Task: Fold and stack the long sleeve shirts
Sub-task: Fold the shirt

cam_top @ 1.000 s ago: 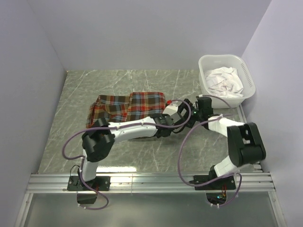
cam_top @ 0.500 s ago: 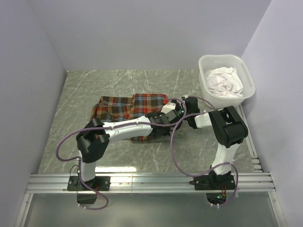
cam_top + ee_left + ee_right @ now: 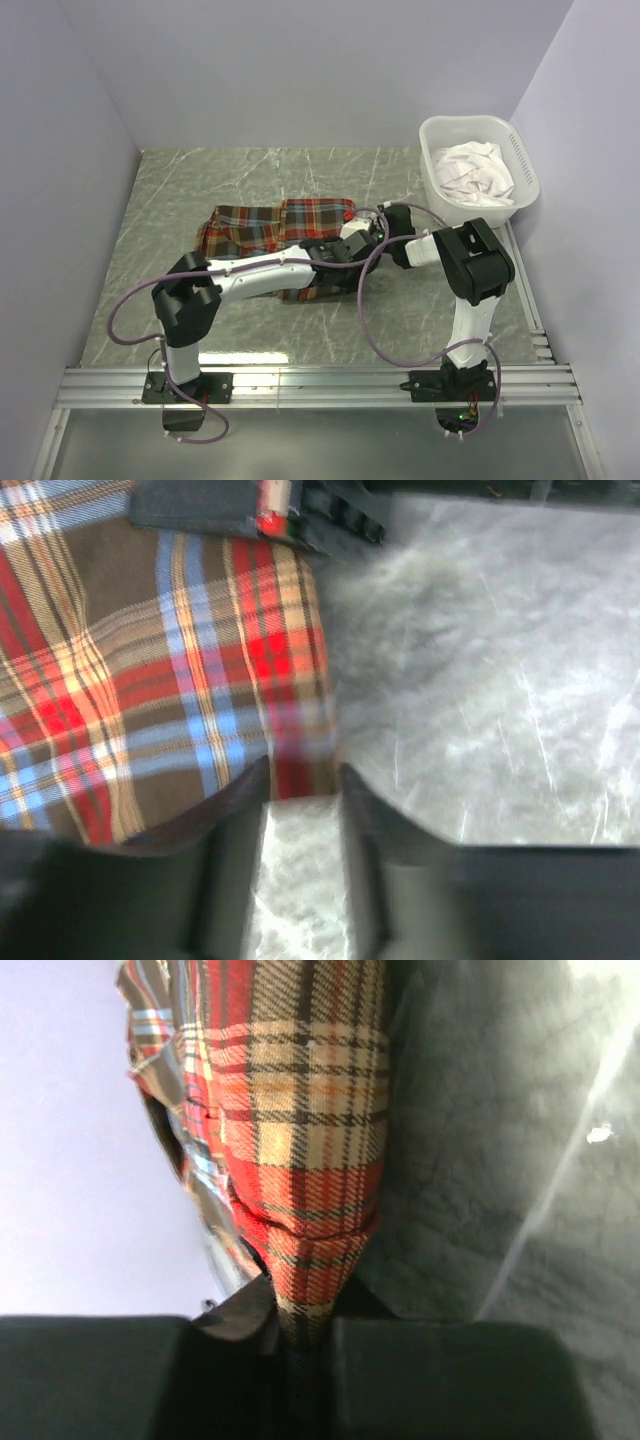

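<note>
Matt cloth shirt (image 3: 298, 221), perhaps glossy table (image 3: 240, 172)

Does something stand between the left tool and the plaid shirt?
Nothing visible does. The left tool, jaws open, is right at the edge of the plaid shirt, and the shirt's corner shows in its gap. The right tool is shut on a fold of the same shirt, out of the way.

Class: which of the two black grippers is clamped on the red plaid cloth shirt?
The right gripper, shut on a fold of the red plaid shirt; the left gripper has its jaws apart.
</note>
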You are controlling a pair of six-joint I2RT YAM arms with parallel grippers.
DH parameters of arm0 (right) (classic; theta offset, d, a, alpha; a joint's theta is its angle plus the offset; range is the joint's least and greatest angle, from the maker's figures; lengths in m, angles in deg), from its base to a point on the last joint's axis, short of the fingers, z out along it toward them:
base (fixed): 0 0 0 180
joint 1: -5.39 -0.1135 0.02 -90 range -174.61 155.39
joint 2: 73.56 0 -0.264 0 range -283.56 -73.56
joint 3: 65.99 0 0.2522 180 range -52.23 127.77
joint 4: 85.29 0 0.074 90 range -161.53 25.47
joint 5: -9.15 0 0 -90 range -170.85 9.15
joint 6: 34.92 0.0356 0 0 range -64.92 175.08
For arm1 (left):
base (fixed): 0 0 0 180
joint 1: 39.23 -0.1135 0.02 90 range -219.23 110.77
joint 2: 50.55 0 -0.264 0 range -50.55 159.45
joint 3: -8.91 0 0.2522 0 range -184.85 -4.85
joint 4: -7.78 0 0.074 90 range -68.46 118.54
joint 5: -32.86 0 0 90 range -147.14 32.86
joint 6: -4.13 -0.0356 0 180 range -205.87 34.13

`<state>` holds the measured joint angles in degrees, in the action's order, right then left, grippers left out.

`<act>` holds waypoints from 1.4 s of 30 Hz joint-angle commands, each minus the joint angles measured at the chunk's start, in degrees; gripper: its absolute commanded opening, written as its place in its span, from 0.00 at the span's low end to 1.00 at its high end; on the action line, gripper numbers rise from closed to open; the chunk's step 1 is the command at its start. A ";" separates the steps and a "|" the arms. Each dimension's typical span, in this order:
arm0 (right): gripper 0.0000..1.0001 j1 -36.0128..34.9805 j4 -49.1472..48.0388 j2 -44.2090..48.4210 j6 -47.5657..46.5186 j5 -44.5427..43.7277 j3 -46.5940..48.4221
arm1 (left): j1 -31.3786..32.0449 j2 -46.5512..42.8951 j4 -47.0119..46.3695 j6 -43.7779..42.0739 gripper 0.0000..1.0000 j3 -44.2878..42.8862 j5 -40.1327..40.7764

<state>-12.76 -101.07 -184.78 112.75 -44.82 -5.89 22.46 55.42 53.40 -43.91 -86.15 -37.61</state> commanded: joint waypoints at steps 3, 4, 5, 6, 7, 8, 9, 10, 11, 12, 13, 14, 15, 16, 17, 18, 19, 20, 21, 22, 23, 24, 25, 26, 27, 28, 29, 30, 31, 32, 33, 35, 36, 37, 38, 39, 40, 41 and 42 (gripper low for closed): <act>0.00 -0.04 11.50 3.11 -11.95 -3.16 6.38 | -0.60 -8.67 -1.71 1.29 0.63 0.79 -3.71; 0.00 -0.04 14.13 3.46 -13.97 -3.94 8.21 | -1.13 -11.03 -1.71 1.29 0.66 1.14 -3.97; 0.00 0.13 19.29 4.16 -17.99 -4.30 9.19 | -1.83 -12.44 -1.71 1.37 0.72 2.18 -4.67; 0.00 0.22 21.95 4.52 -20.03 -4.39 10.16 | -3.75 -13.68 -1.62 1.38 0.79 2.80 -5.20; 0.00 0.31 24.77 4.69 -22.05 -5.09 12.17 | -4.99 -16.39 -1.36 1.46 0.83 3.42 -5.46; 0.00 0.40 30.36 5.22 -25.90 -5.70 13.14 | -6.31 -17.63 -1.10 1.46 0.85 4.73 -5.73; 0.00 0.57 33.12 5.57 -27.85 -6.67 14.20 | -9.63 -18.86 -1.01 1.46 0.87 5.61 -6.60; 0.00 0.75 35.93 5.84 -29.70 -7.98 16.21 | -11.57 -21.14 -1.01 1.46 0.87 6.58 -7.04; 0.00 0.75 41.00 6.80 -33.03 -10.69 17.19 | -13.68 -22.20 -1.18 1.55 0.87 9.20 -7.57; 0.00 0.75 43.23 7.24 -34.54 -12.46 18.07 | -18.23 -23.26 -1.44 1.90 0.86 10.53 -8.19; 0.00 0.75 45.16 7.68 -35.86 -13.69 19.90 | -20.71 -24.83 -1.71 1.99 0.85 12.02 -10.28; 0.00 0.75 48.75 8.64 -38.31 -14.92 20.88 | -23.17 -25.46 -2.41 2.08 0.84 15.00 -11.26; 0.00 0.66 50.27 9.09 -39.38 -17.46 21.76 | -27.55 -26.07 -3.11 2.34 0.83 16.51 -11.70; 0.00 0.75 52.02 9.44 -40.35 -18.53 23.77 | -29.76 -26.43 -3.46 2.43 0.82 17.83 -13.01; 0.00 0.66 54.91 9.96 -42.10 -19.93 24.75 | -31.79 -26.61 -4.34 2.60 0.82 20.19 -13.72; 0.00 0.57 56.24 10.23 -42.90 -22.21 25.80 | -35.64 -26.52 -4.87 2.95 0.79 21.26 -14.69; 0.00 0.40 57.56 10.49 -43.60 -23.45 27.81 | -37.42 -25.91 -5.14 3.22 0.79 22.14 -16.70; 0.00 0.40 60.10 10.67 -45.17 -24.51 28.96 | -39.09 -25.56 -5.57 3.40 0.78 23.71 -18.37; 0.00 0.14 61.34 10.76 -45.71 -25.82 30.11 | -41.89 -25.21 -7.14 4.01 0.76 24.69 -19.00; 0.00 -0.04 62.40 10.76 -46.33 -28.53 32.03 | -43.05 -24.33 -8.20 4.36 0.75 25.65 -20.05; 0.00 -0.65 63.72 10.93 -47.55 -29.43 32.75 | -44.10 -23.89 -9.00 4.71 0.73 27.14 -22.06; 0.00 -1.09 64.60 10.85 -47.91 -30.74 33.54 | -45.42 -23.45 -10.40 5.59 0.70 27.77 -22.25; 0.00 -1.36 65.91 10.85 -48.26 -33.02 35.11 | -46.04 -22.66 -10.93 6.03 0.68 28.38 -22.86; 0.00 -1.71 66.54 10.93 -49.14 -34.26 35.74 | -46.57 -22.48 -11.72 6.29 0.67 29.60 -24.70; 0.00 -2.76 67.06 10.85 -49.58 -35.58 36.26 | -46.84 -22.39 -12.95 6.99 0.64 30.23 -25.41; 0.00 -3.29 67.59 10.85 -49.93 -38.72 37.57 | -46.92 -21.78 -14.70 7.26 0.62 30.84 -25.94; 0.00 -3.90 69.08 10.59 -50.81 -39.97 38.28 | -46.84 -21.34 -15.59 7.44 0.61 31.63 -26.64; 0.00 -5.04 69.61 10.41 -50.99 -41.29 38.99 | -46.84 -20.81 -16.21 7.88 0.58 31.90 -28.30; 0.00 -5.83 70.31 10.15 -51.25 -43.13 40.56 | -46.84 -19.68 -17.87 8.23 0.56 32.16 -29.19; 0.00 -6.54 71.63 9.62 -51.51 -46.11 41.45 | -46.84 -19.14 -18.93 8.84 0.53 32.86 -29.98; 0.00 -7.94 72.34 9.36 -51.78 -47.97 42.33 | -46.84 -18.88 -19.98 9.37 0.51 33.39 -31.21; 0.00 -9.35 74.96 8.05 -52.30 -52.52 45.49 | -46.84 -18.17 -21.57 10.25 0.49 34.27 -31.31; 0.00 -10.23 75.85 7.34 -52.40 -54.21 46.72 | -46.75 -18.00 -21.92 10.86 0.47 34.62 -31.22; 0.00 -11.63 76.73 6.72 -52.40 -55.70 49.16 | -46.84 -17.82 -22.19 11.30 0.45 34.80 -31.13; 0.00 -12.43 78.39 5.41 -52.57 -57.72 50.32 | -46.84 -17.73 -22.97 11.74 0.42 35.32 -31.22; 0.00 -13.22 79.10 4.79 -52.83 -60.18 52.42 | -46.75 -17.64 -23.24 11.92 0.41 35.59 -31.22; 0.00 -14.79 80.24 3.65 -52.92 -61.68 53.40 | -46.75 -17.21 -23.42 12.18 0.39 35.68 -31.22; 0.00 -15.59 80.95 3.12 -53.01 -62.83 54.37 | -46.84 -17.12 -24.12 12.62 0.38 36.12 -31.31; 0.00 -16.38 81.56 2.50 -53.01 -64.66 56.29 | -46.75 -16.85 -24.64 12.97 0.38 36.64 -31.65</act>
<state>-26.95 -23.56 -180.74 61.10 -99.72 45.35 -24.43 37.98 32.94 -32.98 -50.50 -67.51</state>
